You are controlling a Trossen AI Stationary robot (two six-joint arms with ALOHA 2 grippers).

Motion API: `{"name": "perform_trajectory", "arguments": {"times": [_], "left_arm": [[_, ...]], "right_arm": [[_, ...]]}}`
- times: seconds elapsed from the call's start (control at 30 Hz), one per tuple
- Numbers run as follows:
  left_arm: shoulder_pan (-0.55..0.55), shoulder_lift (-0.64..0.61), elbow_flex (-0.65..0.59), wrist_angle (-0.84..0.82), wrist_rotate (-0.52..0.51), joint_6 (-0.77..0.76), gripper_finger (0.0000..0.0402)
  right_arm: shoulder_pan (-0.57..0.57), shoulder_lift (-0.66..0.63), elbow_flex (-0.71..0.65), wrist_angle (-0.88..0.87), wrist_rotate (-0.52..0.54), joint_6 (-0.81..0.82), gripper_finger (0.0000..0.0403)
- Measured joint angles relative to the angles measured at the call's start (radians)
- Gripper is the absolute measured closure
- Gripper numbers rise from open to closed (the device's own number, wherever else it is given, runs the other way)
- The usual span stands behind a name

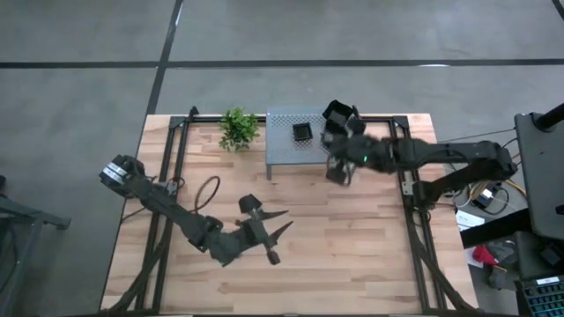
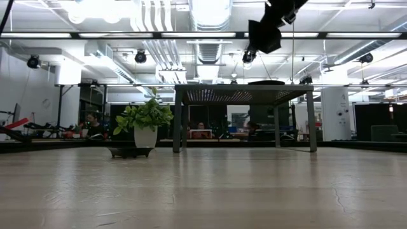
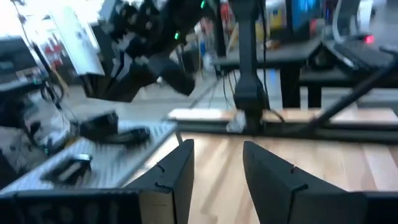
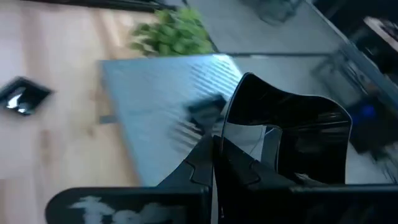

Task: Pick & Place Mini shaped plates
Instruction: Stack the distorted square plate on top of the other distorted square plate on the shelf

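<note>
My right gripper (image 4: 214, 163) is shut on a glossy black mini plate (image 4: 286, 137), held high over the right end of the grey perforated shelf (image 1: 295, 150). In the high view this plate (image 1: 339, 114) shows by the shelf's far right corner. Another black plate (image 1: 302, 132) lies on the shelf top. My left gripper (image 1: 278, 223) stands open and level over the table's middle, with nothing between its fingers (image 3: 177, 171). A further black plate (image 1: 249, 204) lies flat on the wood right beside it. My right gripper pinches the plate by its rim (image 4: 227, 140) between the two shut fingers. The fingers slant downward toward the shelf. The plate stands on edge beside the fingers, its hollow face showing, lifted clear of the shelf and the table.
A small green plant (image 1: 238, 129) stands left of the shelf at the table's far edge. A dark cable loop (image 1: 207, 189) lies by the left arm. Bare wood spreads across the near half and the right side of the table (image 1: 352, 255).
</note>
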Motion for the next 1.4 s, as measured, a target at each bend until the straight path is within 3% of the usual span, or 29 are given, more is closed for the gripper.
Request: {"name": "perform_trajectory", "arguments": {"times": [0.13, 0.27, 0.4, 0.53, 0.7, 0.93, 1.4], "left_arm": [[0.011, 0.0, -0.082, 0.302, 0.035, 0.174, 0.0261], [0.014, 0.0, -0.128, 0.446, 0.072, 0.238, 0.026], [0.014, 0.0, -0.128, 0.455, 0.079, 0.26, 0.0259], [0.014, 0.0, -0.128, 0.455, 0.08, 0.268, 0.0259], [0.014, 0.0, -0.128, 0.449, 0.082, 0.278, 0.0259], [0.012, 0.0, -0.128, 0.446, 0.082, 0.278, 0.0259], [0.012, 0.0, -0.128, 0.447, 0.082, 0.278, 0.0259]], "right_arm": [[-0.132, -0.032, 0.004, -0.022, -0.098, -0.032, 0.0395], [-0.257, 0.006, 0.048, -0.091, -0.159, -0.018, 0.0395], [-0.352, 0.066, 0.108, -0.113, -0.177, -0.034, 0.0395], [-0.417, 0.145, 0.18, -0.172, -0.279, -0.084, 0.0395], [-0.455, 0.238, 0.244, -0.222, -0.283, -0.11, 0.0394], [-0.474, 0.316, 0.289, -0.284, -0.131, -0.126, 0.0394], [-0.486, 0.348, 0.291, -0.282, -0.136, -0.128, 0.0394]]}}
